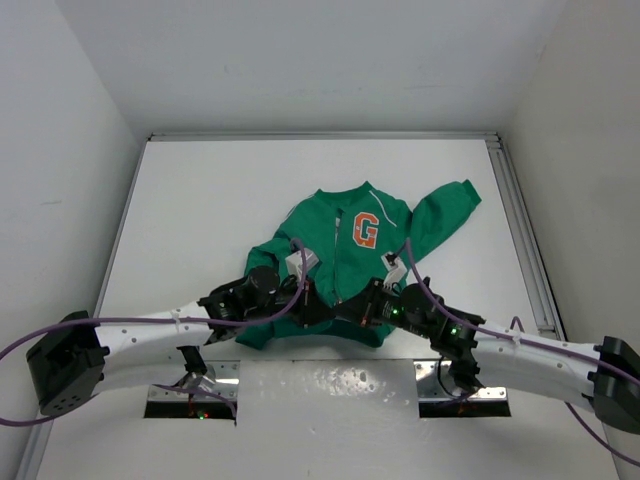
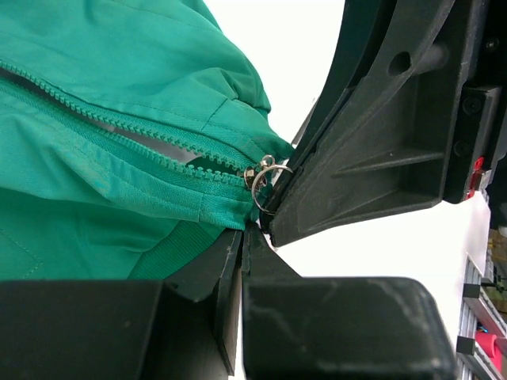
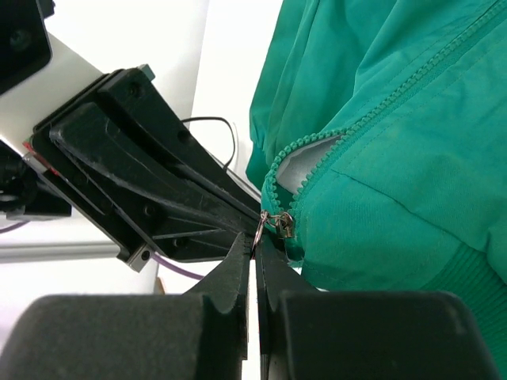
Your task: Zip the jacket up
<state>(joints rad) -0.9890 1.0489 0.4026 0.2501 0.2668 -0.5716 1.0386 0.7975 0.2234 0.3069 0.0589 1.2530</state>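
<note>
Both arms reach in low and meet at the hem. Left tool (image 1: 312, 300) is pinched together at the middle of the hem, right tool (image 1: 345, 308) is clamped on the zipper ring (image 3: 261, 224). The jacket (image 1: 330, 250) lies flat mid-desk (image 1: 200, 220), collar pointing away, with its long axis running near-to-far.

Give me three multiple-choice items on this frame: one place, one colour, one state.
1. The zipper slider sits: A at the collar; B at the bottom hem; C mid-chest.
2. The chest letter G is: A blue; B black; C orange.
3. Just above the slider, the zipper teeth are: A meshed; B apart; C under a sleeve.
Key: B, it lies at the jacket hem, its pull ring in the right gripper jaws; C, orange edged white; B, lining shows between the rows.
</note>
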